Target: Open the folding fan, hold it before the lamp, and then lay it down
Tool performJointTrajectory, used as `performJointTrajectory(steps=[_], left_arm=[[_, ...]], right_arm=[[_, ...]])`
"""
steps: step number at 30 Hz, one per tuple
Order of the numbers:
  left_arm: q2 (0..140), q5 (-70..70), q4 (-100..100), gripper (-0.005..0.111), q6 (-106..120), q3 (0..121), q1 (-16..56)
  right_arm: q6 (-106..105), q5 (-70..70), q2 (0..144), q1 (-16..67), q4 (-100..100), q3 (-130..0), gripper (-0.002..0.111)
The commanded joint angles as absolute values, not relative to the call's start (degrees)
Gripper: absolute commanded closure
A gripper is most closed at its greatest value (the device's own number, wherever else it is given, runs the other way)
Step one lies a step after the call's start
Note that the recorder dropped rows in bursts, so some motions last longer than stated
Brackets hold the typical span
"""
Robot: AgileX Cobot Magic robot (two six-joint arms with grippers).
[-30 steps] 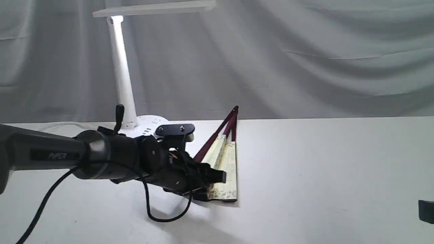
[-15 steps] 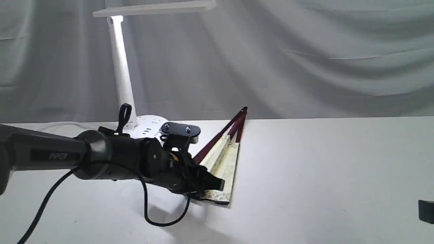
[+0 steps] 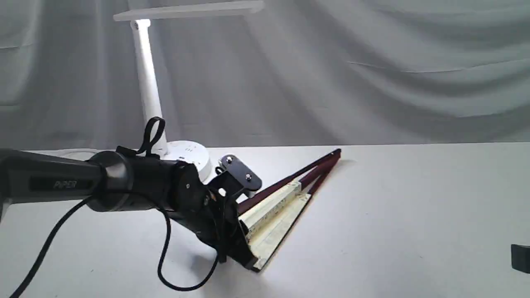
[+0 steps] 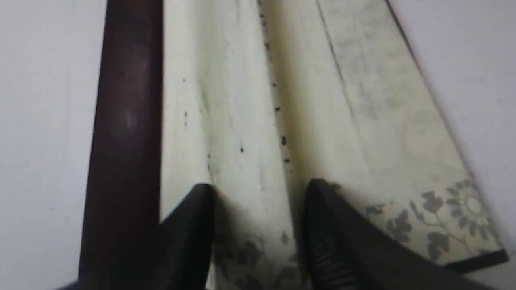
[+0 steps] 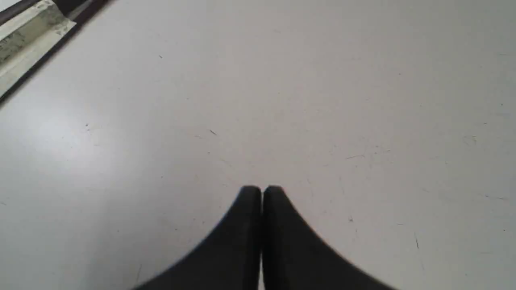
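Where the white table meets a grey draped curtain, one lamp stands at the back left. It is white, with a round base, a tall slim stem and a long flat head reaching right along the top of the exterior view.

One black arm enters from the left edge and lies almost level in front of the lamp's base. Its wrist is bent down toward the table, and a loose black cable loops beneath it.

The left gripper sits at the wide end of the one folding fan. That fan is only slightly spread, a narrow wedge low over the table, right of the lamp's base. It runs from the gripper back and rightward to its pivot tip. Its leaf is cream and pleated, with faint dark marks and a grey floral border, between dark maroon guards.

Seen from the left wrist, two black fingers pinch a stack of pleats, one just beside a guard.

The right gripper is over the tabletop, tips pressed together, well apart from the fan.
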State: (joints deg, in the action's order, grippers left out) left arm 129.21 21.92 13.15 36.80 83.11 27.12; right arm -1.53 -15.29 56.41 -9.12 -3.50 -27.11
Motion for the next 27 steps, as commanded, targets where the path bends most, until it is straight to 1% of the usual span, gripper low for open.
performJointTrajectory(steps=[1,8,18,27], left_arm=[[130.22,30.2,12.9,0.073,45.44,82.27,27.39],[128.94,30.2,12.44,0.073,56.22,82.27,27.54],[126.68,29.96,12.44,0.073,83.74,82.27,27.58],[126.56,23.69,12.44,0.073,83.98,82.27,27.58]], right_arm=[[-1.43,-14.46,56.44,-9.02,-4.03,-27.42,0.108],[-1.43,-14.46,56.44,-9.02,-4.03,-27.42,0.108],[-1.43,-14.46,56.44,-9.02,-4.13,-27.42,0.108],[-1.43,-14.46,56.44,-9.02,-4.13,-27.42,0.108]])
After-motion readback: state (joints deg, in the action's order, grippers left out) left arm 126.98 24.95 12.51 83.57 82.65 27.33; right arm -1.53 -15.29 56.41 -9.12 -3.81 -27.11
